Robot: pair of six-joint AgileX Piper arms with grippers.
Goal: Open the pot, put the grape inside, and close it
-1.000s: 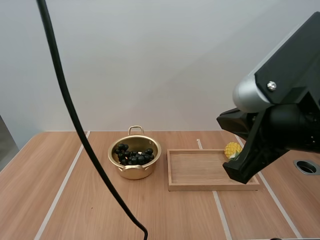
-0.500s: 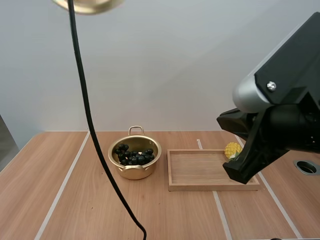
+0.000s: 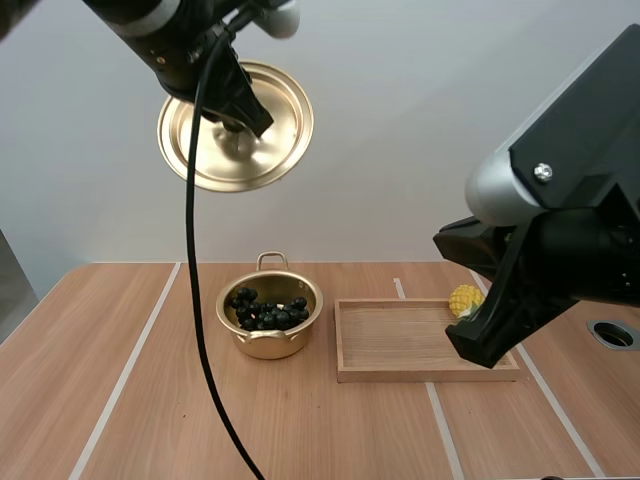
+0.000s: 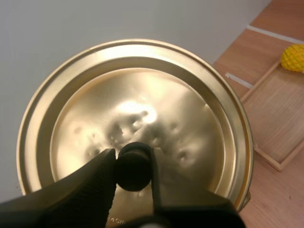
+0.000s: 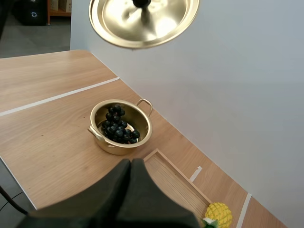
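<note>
Gold pot [image 3: 266,346] 1 | lid [image 3: 213,152] 1 | grape bunch [image 3: 268,312] 1 | tray [image 3: 400,340] 1

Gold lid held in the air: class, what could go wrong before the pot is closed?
The left gripper pinches the round gold metal lid only by its small black knob, high above the wooden table; a slip could drop it.
The lid hangs tilted, so it might land askew on the gold two-handled pot.
The dark grape bunch fills much of the pot; a grape riding high might stop the lid seating.
</note>
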